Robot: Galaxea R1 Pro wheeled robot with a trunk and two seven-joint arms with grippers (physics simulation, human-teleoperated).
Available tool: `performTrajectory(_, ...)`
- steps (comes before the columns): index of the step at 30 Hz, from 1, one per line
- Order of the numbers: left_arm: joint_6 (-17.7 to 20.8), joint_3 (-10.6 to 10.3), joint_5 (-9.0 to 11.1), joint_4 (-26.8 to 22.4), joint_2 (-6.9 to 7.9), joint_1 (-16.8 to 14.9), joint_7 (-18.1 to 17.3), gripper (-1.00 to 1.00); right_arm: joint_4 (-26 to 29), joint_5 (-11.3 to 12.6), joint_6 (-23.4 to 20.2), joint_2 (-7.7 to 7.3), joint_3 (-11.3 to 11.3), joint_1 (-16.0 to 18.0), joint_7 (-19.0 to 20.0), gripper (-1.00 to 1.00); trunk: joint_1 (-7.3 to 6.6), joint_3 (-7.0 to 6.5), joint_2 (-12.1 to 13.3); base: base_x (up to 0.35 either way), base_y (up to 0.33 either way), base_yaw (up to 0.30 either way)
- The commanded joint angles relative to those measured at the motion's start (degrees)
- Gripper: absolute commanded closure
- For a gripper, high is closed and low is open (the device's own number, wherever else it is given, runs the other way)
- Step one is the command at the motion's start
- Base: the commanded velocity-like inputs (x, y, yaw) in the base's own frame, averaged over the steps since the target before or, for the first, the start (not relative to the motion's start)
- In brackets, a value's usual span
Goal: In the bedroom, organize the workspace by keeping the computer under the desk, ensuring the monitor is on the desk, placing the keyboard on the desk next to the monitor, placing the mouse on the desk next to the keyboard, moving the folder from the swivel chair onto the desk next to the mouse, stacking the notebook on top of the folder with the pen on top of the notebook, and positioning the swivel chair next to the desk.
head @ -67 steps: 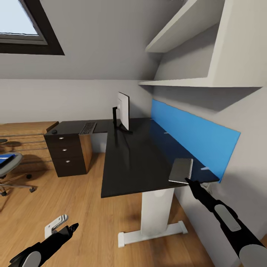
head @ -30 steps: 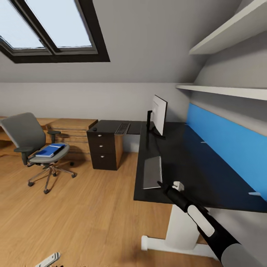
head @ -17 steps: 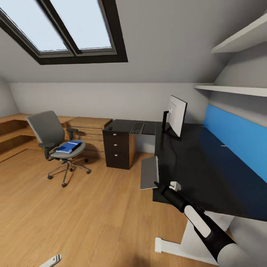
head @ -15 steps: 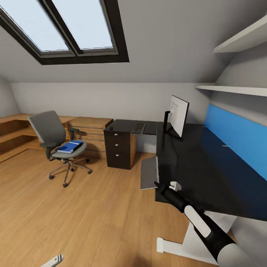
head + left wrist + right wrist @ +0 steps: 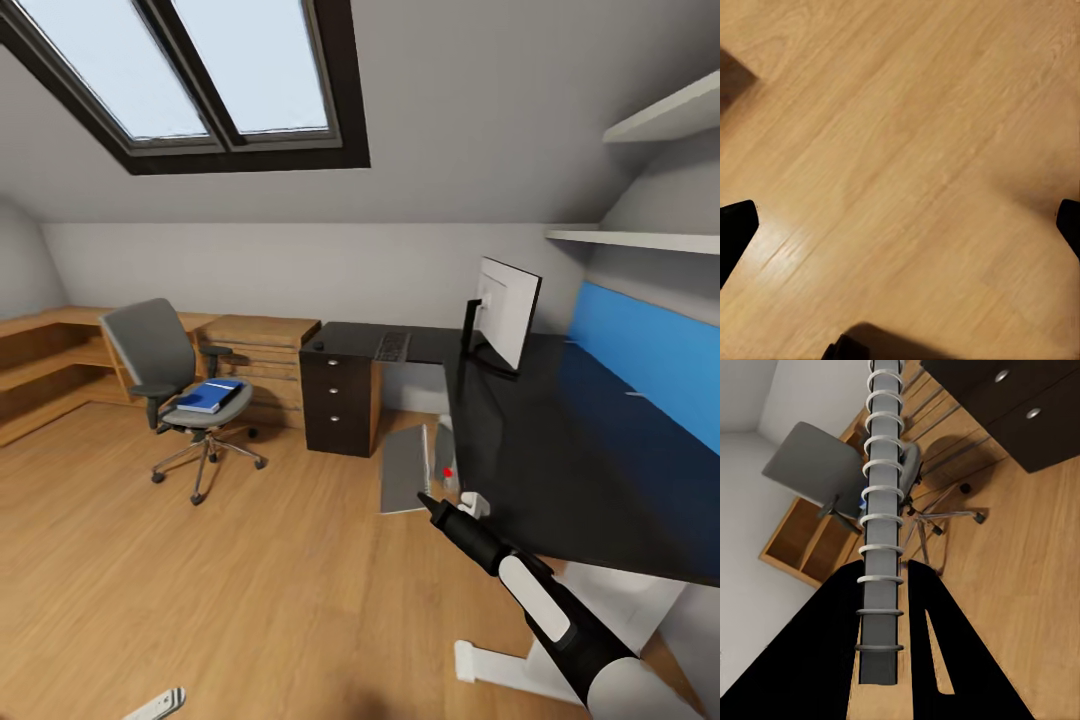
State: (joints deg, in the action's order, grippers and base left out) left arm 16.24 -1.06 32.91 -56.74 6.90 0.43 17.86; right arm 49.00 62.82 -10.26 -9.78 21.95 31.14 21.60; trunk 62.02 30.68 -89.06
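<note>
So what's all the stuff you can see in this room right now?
Swivel chair: one, grey, on the wood floor, apart from the desk.
Folder: one, blue, on the chair seat.
Desk: one, black top, along the right wall.
Monitor: one, standing on the desk.
Keyboard: one, on the desk's far wing.
Computer: one, light grey, under the desk.
Notebook: one, grey, spiral-bound, carried over the floor.
Right gripper: black, shut on the notebook.
Left gripper: black, open, above bare floor.

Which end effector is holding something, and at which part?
The right end effector holds the notebook at its spiral-bound edge; the left is open and empty.
</note>
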Motion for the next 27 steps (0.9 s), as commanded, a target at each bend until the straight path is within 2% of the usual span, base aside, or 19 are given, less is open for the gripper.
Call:
performTrajectory(1, 0.2, -0.1, 0.5, -0.1, 0.04, 0.0, 0.4, -1.00, 0.0, 0.7, -0.3, -0.03, 0.1, 0.1, 0.3, 1.00, 0.00, 0.05, 0.0, 0.000, 0.301, 0.000)
performTrajectory(9, 0.2, -0.4, 0.5, -0.1, -0.07, 0.0, 0.3, -1.00, 0.1, 0.8, -0.5, -0.07, 0.1, 0.1, 0.8, 1.00, 0.00, 0.05, 0.0, 0.000, 0.301, 0.000)
performTrajectory(21, 0.2, -0.4, 0.5, -0.1, -0.22, 0.0, 0.3, -1.00, 0.0, 0.7, -0.2, -0.07, 0.1, 0.1, 1.1, 1.00, 0.00, 0.05, 0.0, 0.223, 0.273, 0.000)
performTrajectory(27, 0.1, -0.4, 0.5, 0.0, -0.22, 0.0, 0.3, -1.00, 0.0, 0.6, 0.0, -0.07, 0.1, 0.1, 1.1, 1.00, -1.32, -1.03, 2.4, 0.276, 0.226, 0.000)
